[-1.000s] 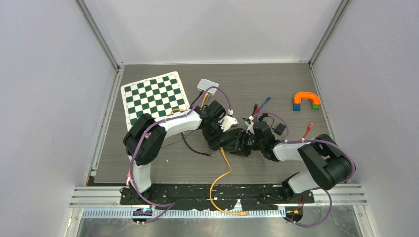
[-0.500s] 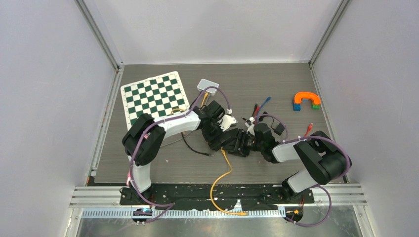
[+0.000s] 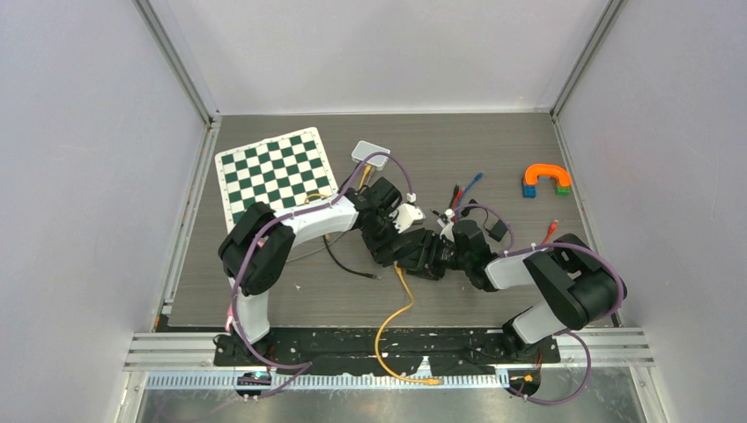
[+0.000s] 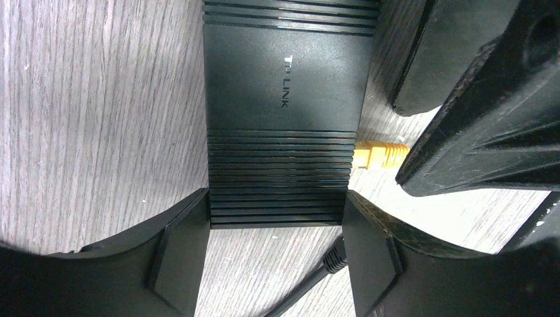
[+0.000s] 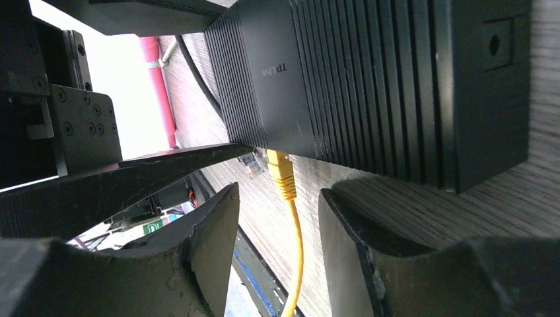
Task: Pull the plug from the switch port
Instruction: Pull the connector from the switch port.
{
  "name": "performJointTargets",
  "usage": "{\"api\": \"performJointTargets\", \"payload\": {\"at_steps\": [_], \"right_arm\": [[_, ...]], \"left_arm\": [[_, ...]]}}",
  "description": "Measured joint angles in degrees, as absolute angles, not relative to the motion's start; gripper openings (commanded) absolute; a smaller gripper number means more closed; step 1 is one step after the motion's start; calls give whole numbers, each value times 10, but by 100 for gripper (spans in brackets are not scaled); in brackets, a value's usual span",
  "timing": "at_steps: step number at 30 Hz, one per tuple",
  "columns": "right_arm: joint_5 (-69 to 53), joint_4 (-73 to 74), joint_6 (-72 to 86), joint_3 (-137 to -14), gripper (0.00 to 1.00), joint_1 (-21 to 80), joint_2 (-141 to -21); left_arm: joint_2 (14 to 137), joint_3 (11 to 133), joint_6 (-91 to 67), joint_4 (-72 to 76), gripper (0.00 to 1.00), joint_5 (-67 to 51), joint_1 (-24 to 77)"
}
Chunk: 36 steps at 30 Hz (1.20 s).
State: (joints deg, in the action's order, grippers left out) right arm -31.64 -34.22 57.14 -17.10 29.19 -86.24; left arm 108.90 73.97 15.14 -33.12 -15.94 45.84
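Note:
The black TP-Link switch [image 4: 284,99] lies flat on the wooden table, also seen in the top view [image 3: 412,252] and the right wrist view [image 5: 370,79]. A yellow plug [image 5: 280,168] sits in its side port, also seen in the left wrist view [image 4: 380,156]. Its yellow cable [image 3: 396,308] runs toward the near edge. My left gripper [image 4: 277,224] is shut on the switch's end, one finger on each side. My right gripper [image 5: 279,218] is open, its fingers straddling the yellow cable just below the plug without touching it.
A black cable's loose end lies on the table beside my left fingers. A chessboard [image 3: 276,174] lies at the back left, a white box [image 3: 371,152] behind the arms. Loose red and blue leads [image 3: 467,187], a black adapter [image 3: 499,230] and coloured blocks [image 3: 546,179] lie to the right.
My right elbow has drawn slightly left, but the gripper has stayed in place. The left arm and the switch have stayed still.

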Motion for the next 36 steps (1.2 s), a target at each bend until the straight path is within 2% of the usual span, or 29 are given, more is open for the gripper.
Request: {"api": "performJointTargets", "payload": {"at_steps": [3,8,12,20,25,29,36], "right_arm": [[-314,-342,571,-171,53,292,-862],[-305,-342,572,-170,53,292,-861],[-294,-343,576,-170,51,292,-858],[-286,-353,593,-163,41,292,-859],[-287,-378,606,-152,41,292,-859],[-297,-400,615,-146,45,296,-868],[-303,-423,619,-136,40,298,-874]], "left_arm": [[1087,735,149,-324,39,-166,457],[1074,713,133,-297,35,-181,454],[1067,700,111,-281,35,-200,454],[1063,688,77,-261,34,-216,454],[1062,685,66,-254,34,-216,454],[1062,685,63,-253,33,-216,454],[1062,685,62,-253,33,-215,454]]}}
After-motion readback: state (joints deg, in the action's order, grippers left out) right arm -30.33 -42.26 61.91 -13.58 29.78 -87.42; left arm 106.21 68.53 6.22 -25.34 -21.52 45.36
